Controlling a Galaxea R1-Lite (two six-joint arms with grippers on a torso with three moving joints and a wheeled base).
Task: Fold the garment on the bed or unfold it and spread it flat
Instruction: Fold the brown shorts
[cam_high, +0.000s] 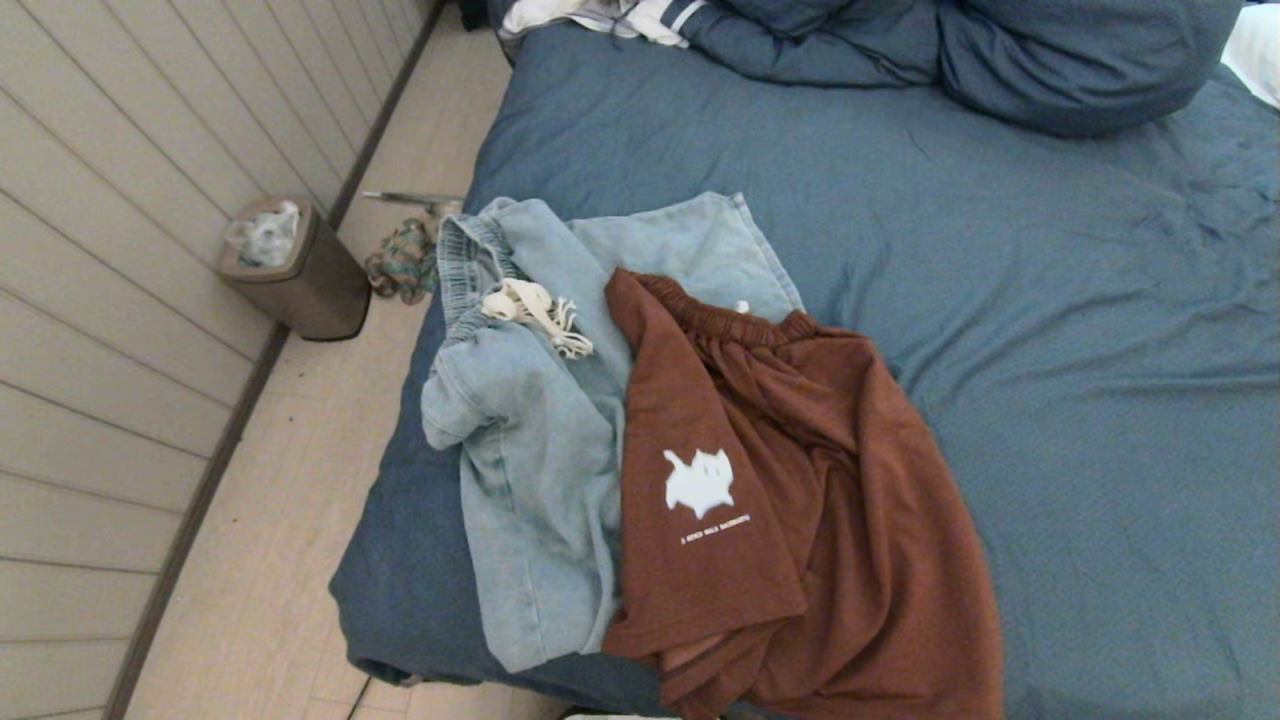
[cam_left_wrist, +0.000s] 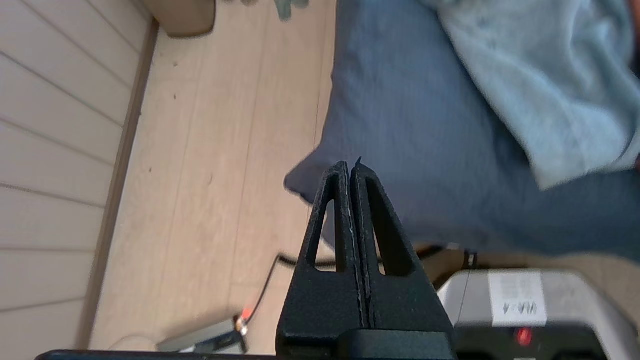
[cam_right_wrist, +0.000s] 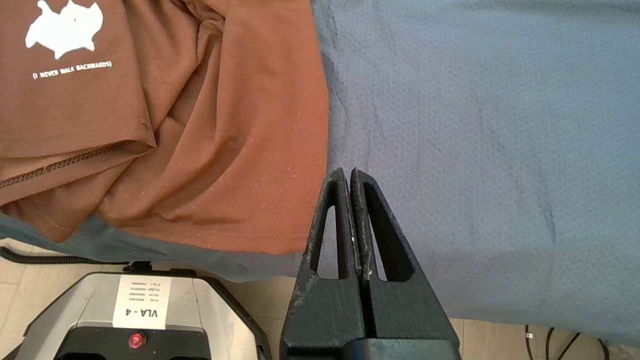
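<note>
The left gripper (cam_left_wrist: 350, 167), fingers pressed together and empty, hangs off the slate-blue bed (cam_high: 1000, 300) corner, crumpled light-denim garment (cam_high: 540, 450) beyond. The right gripper (cam_right_wrist: 348, 172), likewise closed, hovers beside the rust-brown printed garment (cam_high: 820, 480); best to open first, then pinch its hem.

right gripper (cam_right_wrist: 351, 172): fingers pressed together, holding nothing, above the near edge of the bed (cam_right_wrist: 475, 125) | brown garment (cam_right_wrist: 210, 130): crumpled on the blue cover, white cat print and "(I NEVER WALK BACKWARDS)", hem just beside the fingertips | robot base (cam_right_wrist: 140, 310): grey, label "VLA-4", red light, below the bed edge
</note>
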